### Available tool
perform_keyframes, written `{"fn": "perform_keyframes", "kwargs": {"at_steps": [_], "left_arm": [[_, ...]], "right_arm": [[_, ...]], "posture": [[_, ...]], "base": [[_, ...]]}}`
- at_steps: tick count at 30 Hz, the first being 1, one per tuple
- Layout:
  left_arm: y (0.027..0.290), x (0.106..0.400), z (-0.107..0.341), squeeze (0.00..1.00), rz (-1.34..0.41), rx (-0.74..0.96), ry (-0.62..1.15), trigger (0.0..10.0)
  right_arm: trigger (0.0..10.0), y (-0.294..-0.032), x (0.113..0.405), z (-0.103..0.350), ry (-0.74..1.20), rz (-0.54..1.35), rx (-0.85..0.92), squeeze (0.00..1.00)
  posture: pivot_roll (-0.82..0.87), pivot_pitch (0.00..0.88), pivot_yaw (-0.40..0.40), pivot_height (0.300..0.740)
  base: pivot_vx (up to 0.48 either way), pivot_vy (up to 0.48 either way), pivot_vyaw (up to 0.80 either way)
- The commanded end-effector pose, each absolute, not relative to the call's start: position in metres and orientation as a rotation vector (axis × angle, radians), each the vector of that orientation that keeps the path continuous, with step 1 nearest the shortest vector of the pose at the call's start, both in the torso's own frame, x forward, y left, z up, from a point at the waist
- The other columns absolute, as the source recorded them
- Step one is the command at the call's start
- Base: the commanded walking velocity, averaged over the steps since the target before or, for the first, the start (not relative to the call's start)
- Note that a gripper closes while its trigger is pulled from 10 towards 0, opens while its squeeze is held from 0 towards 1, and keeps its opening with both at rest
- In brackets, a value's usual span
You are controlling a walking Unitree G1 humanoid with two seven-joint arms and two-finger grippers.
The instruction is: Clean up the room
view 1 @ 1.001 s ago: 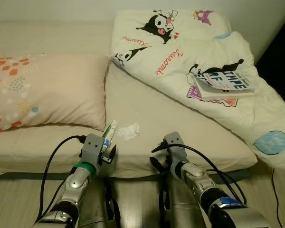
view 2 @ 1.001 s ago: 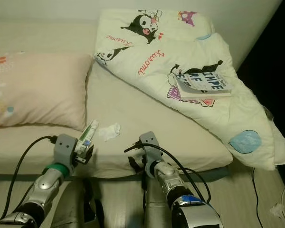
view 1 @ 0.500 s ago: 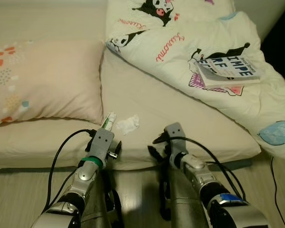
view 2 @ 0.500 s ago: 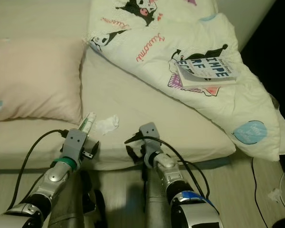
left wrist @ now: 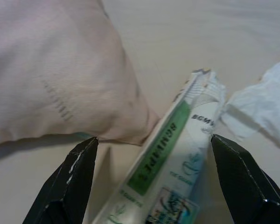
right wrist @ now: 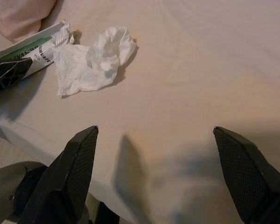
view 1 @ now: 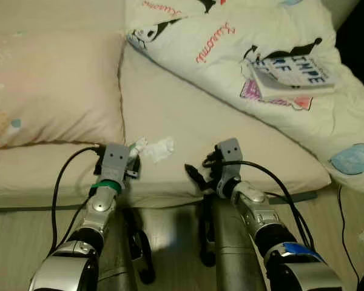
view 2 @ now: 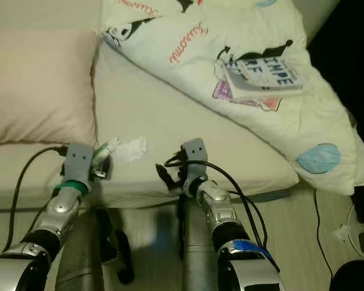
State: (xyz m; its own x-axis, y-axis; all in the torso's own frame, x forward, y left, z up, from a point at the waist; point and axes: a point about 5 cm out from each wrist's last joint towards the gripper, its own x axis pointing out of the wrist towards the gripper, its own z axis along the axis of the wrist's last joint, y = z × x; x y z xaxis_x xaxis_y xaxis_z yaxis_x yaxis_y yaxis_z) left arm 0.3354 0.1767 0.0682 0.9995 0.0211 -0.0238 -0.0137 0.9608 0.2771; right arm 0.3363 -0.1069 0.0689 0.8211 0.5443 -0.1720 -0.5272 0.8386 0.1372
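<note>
A white-and-green packet (left wrist: 177, 154) lies on the bed sheet by the pillow's corner, with a crumpled white tissue (view 1: 159, 148) just to its right. My left gripper (view 1: 132, 162) is open at the bed's front edge, and the packet's near end sits between its fingers (left wrist: 79, 177). I cannot tell whether they touch it. My right gripper (view 1: 200, 170) is open and holds nothing. It hovers over the bare sheet a short way right of the tissue (right wrist: 93, 58).
A pink pillow (view 1: 48, 91) lies at the left of the mattress (view 1: 188, 115). A cartoon-print duvet (view 1: 230, 48) is heaped at the right with a book (view 1: 288, 76) on top. Wooden floor (view 1: 170, 230) and my legs are below the bed edge. Cables lie on the floor at the right (view 2: 346, 230).
The view has shifted closer to and lower over the bed. Both grippers have reached further over the bed edge, the left closer to the packet. Packet and tissue lie where they were.
</note>
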Motion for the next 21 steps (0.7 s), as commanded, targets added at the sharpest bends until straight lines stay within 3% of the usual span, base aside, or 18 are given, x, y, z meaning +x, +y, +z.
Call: {"fn": "perform_keyframes", "kwargs": {"at_steps": [1,9,10,12,21], "left_arm": [[0.177,0.327,0.056,0.00,-0.012,0.321,0.067,10.0],[0.185,0.314,0.041,0.00,-0.025,0.353,0.120,10.0],[0.186,0.313,0.040,0.00,-0.023,0.347,0.121,7.5],[0.190,0.314,0.042,0.00,-0.007,0.323,0.115,0.0],[0.196,0.320,0.055,0.00,-0.002,0.312,0.058,0.0]], "right_arm": [[10.0,-0.102,0.330,0.061,0.246,0.575,0.120,0.00],[10.0,-0.092,0.340,0.076,0.214,0.566,0.183,0.00],[10.0,-0.090,0.342,0.080,0.200,0.568,0.198,0.00],[10.0,-0.085,0.347,0.091,0.160,0.594,0.214,0.00],[10.0,-0.069,0.356,0.115,0.091,0.657,0.223,0.00]], "posture": [[-0.25,0.399,0.040,0.605],[-0.24,0.433,0.043,0.605],[-0.24,0.442,0.042,0.605],[-0.23,0.464,0.041,0.605],[-0.20,0.502,0.049,0.605]], "base": [[0.000,0.000,0.00],[0.000,0.000,0.00],[0.000,0.000,0.00],[0.000,0.000,0.00],[0.000,0.000,0.00]]}}
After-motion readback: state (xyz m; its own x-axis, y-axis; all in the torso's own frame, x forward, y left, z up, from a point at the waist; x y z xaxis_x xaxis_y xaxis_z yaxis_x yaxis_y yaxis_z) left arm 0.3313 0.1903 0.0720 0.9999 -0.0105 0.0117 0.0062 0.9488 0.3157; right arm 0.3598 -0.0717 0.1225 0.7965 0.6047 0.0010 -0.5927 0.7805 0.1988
